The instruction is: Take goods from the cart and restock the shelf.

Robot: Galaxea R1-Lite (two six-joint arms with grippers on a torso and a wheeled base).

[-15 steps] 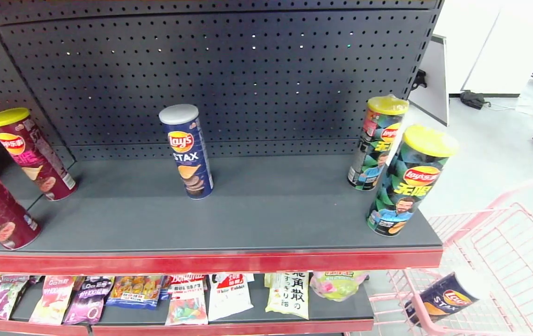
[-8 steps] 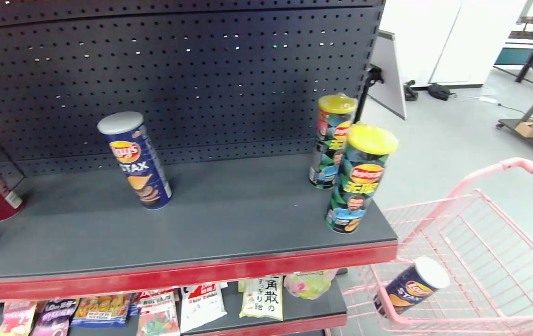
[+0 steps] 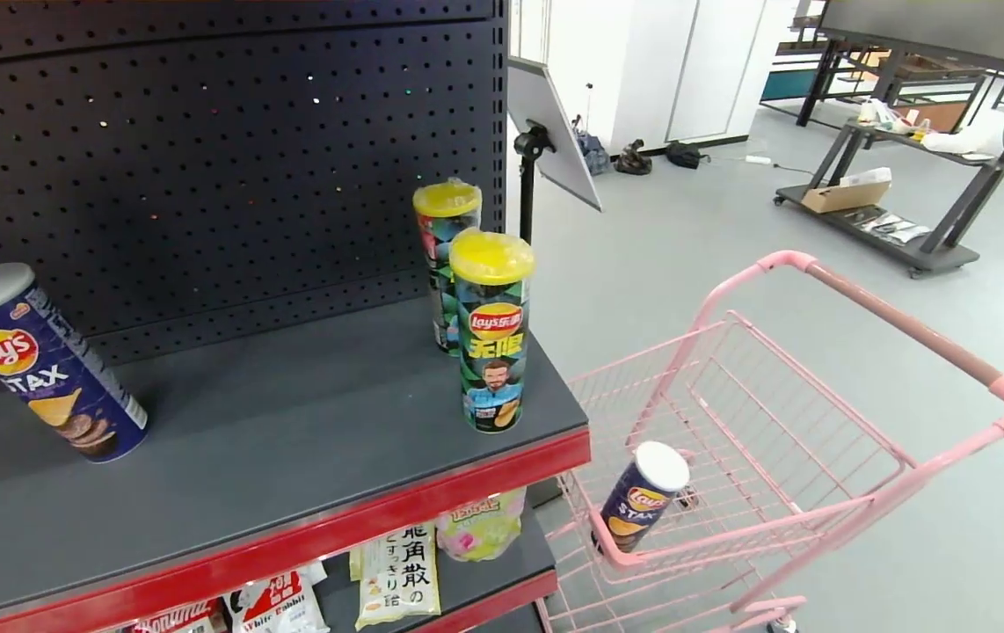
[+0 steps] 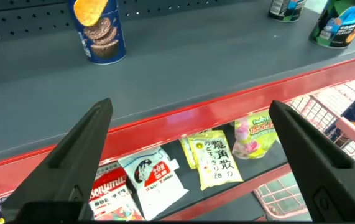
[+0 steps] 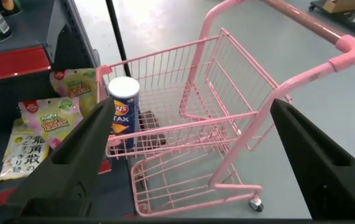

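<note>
A pink wire cart [image 3: 906, 327] stands on the floor to the right of the shelf end. One blue chip can [image 3: 643, 497] with a white lid leans in its front corner, also seen from the right wrist [image 5: 122, 121]. On the grey shelf board [image 3: 291, 440] a matching blue can [image 3: 36, 365] stands at the left. Two green cans with yellow lids [image 3: 491, 338] stand at the right end. My left gripper [image 4: 189, 155] is open in front of the shelf's red edge. My right gripper [image 5: 193, 162] is open above and in front of the cart [image 5: 345, 48], holding nothing.
Snack bags [image 3: 396, 576] lie on the lower shelf beside the cart. A stand with a tilted board [image 3: 555, 132] rises behind the shelf end. A black wheeled rack [image 3: 898, 220] is far back right. Open grey floor [image 3: 687, 246] surrounds the cart.
The head camera has swung to the right, so the shelf slides left in view and the whole cart comes in. The cans themselves have not moved.
</note>
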